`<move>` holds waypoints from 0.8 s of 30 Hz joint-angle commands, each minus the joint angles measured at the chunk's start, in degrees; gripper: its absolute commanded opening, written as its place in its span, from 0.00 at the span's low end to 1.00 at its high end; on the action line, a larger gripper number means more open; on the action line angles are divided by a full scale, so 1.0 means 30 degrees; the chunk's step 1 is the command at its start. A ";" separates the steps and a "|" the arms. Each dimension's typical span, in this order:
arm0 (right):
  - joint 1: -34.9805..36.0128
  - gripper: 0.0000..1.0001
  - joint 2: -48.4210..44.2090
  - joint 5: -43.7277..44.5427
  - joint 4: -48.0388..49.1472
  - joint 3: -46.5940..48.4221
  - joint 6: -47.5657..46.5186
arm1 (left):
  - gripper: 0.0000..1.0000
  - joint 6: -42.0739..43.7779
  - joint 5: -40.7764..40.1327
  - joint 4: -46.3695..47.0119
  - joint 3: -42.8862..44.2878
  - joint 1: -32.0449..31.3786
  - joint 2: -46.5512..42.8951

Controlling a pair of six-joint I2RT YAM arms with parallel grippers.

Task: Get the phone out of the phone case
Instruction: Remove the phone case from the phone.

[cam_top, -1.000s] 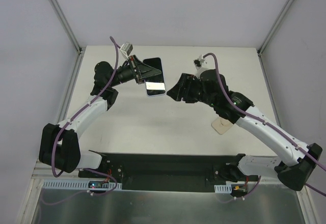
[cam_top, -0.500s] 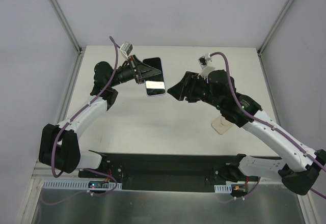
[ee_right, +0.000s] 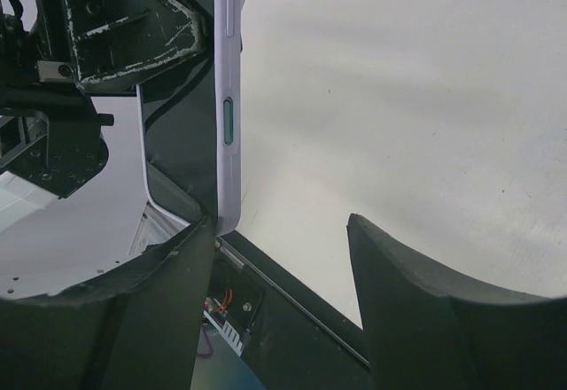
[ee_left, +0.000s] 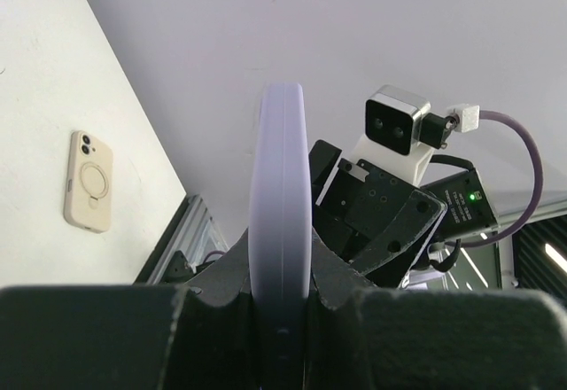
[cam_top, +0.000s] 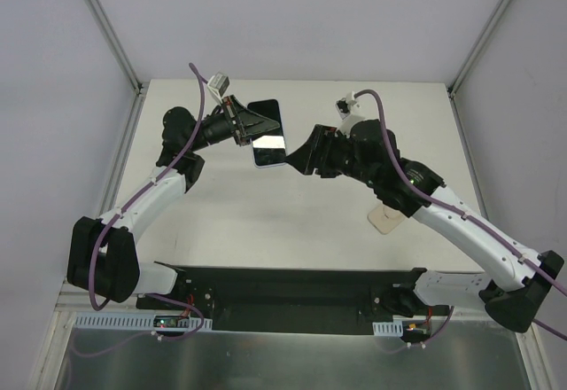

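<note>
I am keeping the left gripper point(cam_top: 257, 127) clenched on the slim phone in its lilac case point(cam_top: 270, 149) above the white table point(cam_top: 266, 222); the released right gripper point(cam_top: 299, 161) is edging closer; another phone in a beige case point(cam_top: 386, 220) is lying apart, extraction not yet done.

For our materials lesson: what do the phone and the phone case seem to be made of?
The phone: glossy glass front, mirroring light. The case: lilac and smooth, no glare, likely silicone or soft plastic; hard to confirm by eye.
</note>
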 commanded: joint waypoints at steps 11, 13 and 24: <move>0.0843 0.62 0.1746 0.5781 -0.3692 0.1545 -0.1117 | 0.00 -0.0295 -0.0310 0.1491 0.0844 0.0067 -0.1305; 0.0902 0.62 0.2098 0.5985 -0.3720 0.1281 -0.1058 | 0.00 -0.0354 -0.0340 0.1491 0.0786 0.0067 -0.1421; 0.2103 0.62 0.4295 1.0144 -0.6796 0.3096 -0.1409 | 0.00 -0.0325 -0.0311 0.1403 0.0844 0.0067 -0.1627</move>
